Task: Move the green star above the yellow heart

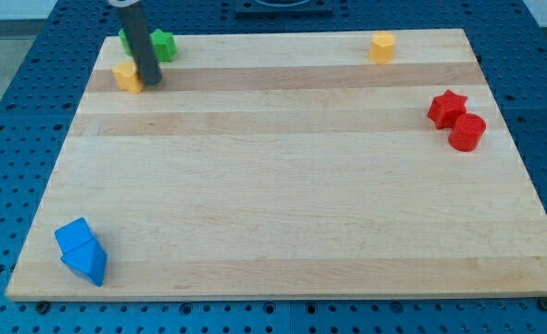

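Observation:
The green star (162, 44) lies at the view's top left corner of the wooden board, partly hidden behind my dark rod. The yellow heart (126, 76) lies just below and to the left of it, partly covered by the rod. My tip (150, 82) rests on the board right beside the yellow heart's right side and just below the green star. Whether the tip touches either block cannot be told.
A yellow block (382, 46) sits near the top edge at the right. A red star (447, 108) and a red cylinder (467, 132) lie together at the right edge. Two blue blocks (82, 251) sit at the bottom left corner of the board (283, 186).

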You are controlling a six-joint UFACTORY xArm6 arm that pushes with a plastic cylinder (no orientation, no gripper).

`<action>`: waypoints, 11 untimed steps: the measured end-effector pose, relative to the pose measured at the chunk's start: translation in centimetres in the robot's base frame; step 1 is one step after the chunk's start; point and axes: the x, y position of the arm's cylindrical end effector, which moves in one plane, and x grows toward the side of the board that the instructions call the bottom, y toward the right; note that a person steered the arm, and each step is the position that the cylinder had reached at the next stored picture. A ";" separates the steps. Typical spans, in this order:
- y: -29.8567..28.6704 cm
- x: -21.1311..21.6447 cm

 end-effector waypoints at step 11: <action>0.4 -6.0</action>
